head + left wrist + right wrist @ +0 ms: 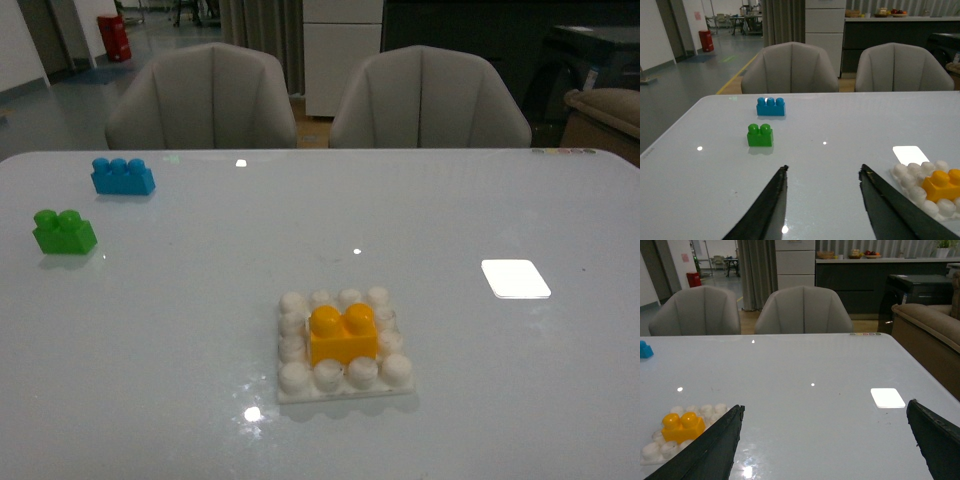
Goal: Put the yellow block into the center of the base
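The yellow block (343, 335) sits on the base (343, 389) in the lower middle of the front view, over the inner studs, with white studs showing on all four sides of it. It looks level and centred, so I judge the insertion as done or nearly done; whether it is pressed fully down, I cannot tell from here.

Neither arm appears in the front view. In the left wrist view the left gripper (822, 200) has its fingers apart and holds nothing, and the block is at the lower right edge of that frame. In the right wrist view the right gripper (825, 445) has its fingers wide apart, also empty, with the block at the lower left.

The risks now are small but real. If the block is only resting on the studs, a light touch can tip it off. The base lies loose on the smooth table (500, 400), so a push from a finger can slide it. The green brick (64, 232) and the blue brick (122, 176) are in the upper left of the front view, well apart from the base, and the white rectangle (515, 278) is at the right; none is in the way.
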### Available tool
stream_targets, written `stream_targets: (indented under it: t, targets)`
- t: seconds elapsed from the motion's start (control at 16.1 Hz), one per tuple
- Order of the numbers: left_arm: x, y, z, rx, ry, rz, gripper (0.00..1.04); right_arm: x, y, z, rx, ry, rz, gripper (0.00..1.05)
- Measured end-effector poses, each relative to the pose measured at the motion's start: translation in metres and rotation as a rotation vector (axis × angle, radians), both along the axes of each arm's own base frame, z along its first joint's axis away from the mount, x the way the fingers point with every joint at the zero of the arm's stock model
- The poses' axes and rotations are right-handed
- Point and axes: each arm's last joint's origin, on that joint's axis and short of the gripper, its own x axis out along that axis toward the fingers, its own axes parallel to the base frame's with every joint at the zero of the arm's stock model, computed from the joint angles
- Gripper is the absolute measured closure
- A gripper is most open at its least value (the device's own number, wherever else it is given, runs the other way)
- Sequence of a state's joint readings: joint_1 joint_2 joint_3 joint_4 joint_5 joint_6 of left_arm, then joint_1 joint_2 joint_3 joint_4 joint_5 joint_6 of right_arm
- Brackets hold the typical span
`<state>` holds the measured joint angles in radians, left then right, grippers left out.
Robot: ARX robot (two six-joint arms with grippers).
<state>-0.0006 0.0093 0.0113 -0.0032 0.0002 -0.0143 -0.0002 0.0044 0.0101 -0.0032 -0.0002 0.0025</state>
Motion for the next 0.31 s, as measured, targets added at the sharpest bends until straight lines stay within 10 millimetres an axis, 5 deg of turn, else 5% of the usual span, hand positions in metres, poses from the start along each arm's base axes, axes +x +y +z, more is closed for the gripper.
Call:
stream_targets:
  t: [0.25,0.31]
  targets:
    - [0.0000,0.0000,-0.0001,0.000,0.000,0.000,0.09,0.0000,0.0000,0.0000,0.000,0.000,0.000,0.06]
    - [0.0000,0.0000,-0.0001,0.000,0.000,0.000,0.07,0.0000,0.0000,0.0000,0.000,0.000,0.000,0.06]
